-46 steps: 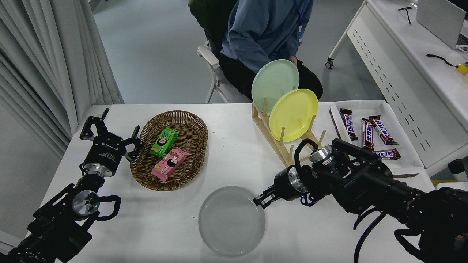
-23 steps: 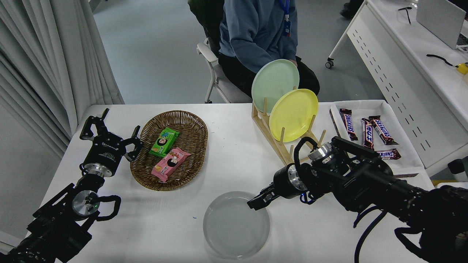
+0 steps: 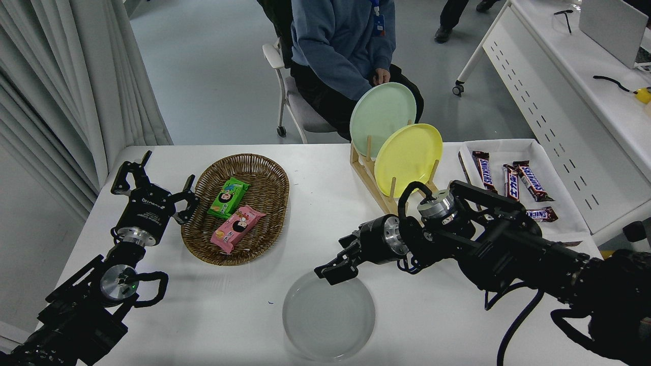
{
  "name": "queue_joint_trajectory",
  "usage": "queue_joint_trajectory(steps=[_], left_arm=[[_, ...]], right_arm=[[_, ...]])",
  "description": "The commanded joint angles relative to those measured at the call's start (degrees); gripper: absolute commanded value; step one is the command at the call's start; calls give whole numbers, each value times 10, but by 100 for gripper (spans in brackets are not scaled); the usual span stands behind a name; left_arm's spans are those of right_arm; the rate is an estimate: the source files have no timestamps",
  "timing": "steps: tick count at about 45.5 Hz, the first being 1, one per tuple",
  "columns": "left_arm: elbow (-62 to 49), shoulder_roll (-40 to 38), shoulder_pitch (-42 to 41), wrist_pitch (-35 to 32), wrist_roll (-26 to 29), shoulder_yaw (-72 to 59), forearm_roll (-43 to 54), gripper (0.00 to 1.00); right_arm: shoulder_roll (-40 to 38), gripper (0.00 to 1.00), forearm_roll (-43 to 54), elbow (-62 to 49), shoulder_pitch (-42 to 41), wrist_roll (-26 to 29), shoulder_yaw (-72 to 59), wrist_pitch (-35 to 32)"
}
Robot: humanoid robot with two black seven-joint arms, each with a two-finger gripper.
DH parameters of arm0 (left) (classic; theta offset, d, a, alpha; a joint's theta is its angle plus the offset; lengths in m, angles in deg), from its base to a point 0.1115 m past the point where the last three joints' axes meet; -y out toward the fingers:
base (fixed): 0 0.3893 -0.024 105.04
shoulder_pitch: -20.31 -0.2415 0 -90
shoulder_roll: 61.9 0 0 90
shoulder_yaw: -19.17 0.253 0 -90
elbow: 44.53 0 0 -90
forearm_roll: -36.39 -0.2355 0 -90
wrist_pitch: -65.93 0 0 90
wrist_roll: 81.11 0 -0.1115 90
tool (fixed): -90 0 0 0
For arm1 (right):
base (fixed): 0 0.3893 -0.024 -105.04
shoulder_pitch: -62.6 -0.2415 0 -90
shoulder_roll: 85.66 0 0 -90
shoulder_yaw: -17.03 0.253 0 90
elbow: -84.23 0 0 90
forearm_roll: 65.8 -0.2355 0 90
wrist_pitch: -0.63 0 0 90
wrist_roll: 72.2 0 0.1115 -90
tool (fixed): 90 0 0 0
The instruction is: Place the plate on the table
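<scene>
The right gripper (image 3: 333,269) hangs over the far edge of the plate (image 3: 328,317), which lies flat on the table (image 3: 325,213) just nearer the camera than it. To its left and farther back a basket (image 3: 236,208) holds two snack packets (image 3: 233,213), and beyond that, at the table's left side, sits the left gripper (image 3: 152,190). Behind and to the gripper's right a rack (image 3: 386,190) holds two more plates (image 3: 396,137) on edge, one behind the other, with a tray (image 3: 524,152) of candy bars (image 3: 511,183) farther right and a seated person (image 3: 341,46) past the far edge.
</scene>
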Motion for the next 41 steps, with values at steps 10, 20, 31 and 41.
queue_joint_trajectory(steps=[10,20,31,41], left_arm=[[0,0,0,0,0,0,0,100],[0,0,0,0,0,-1,0,100],[0,0,0,0,0,0,0,100],[1,0,0,0,0,0,0,100]], right_arm=[[-88,100,133,97,-40,0,26,-147],[-114,100,381,98,-31,-1,127,-188],[-146,100,426,95,-9,-13,211,-234],[-165,100,502,91,45,-197,286,-252]])
